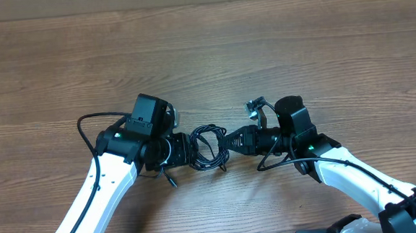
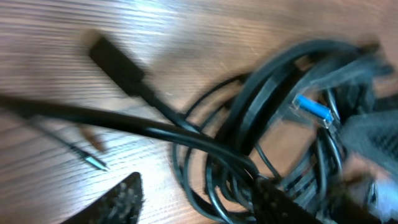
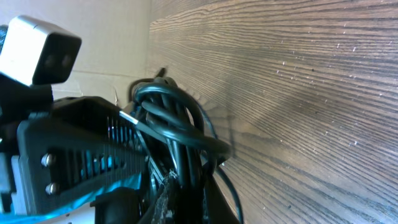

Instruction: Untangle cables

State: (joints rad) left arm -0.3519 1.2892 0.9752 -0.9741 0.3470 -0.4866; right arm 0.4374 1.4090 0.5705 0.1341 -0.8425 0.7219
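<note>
Wooden table (image 1: 204, 52) carries the cables (image 1: 208, 147) bunched between left gripper (image 1: 188, 151) and right gripper (image 1: 231, 140).

A brown table (image 1: 276, 47); wood grain runs lengthwise across its top.

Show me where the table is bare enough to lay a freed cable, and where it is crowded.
Widest: the far half of the table, beyond both arms. Also bare: outside the left arm and outside the right arm. A narrow wedge lies between the arms, near side. Crowded: the middle, where the left gripper and right gripper flank the cables.
</note>
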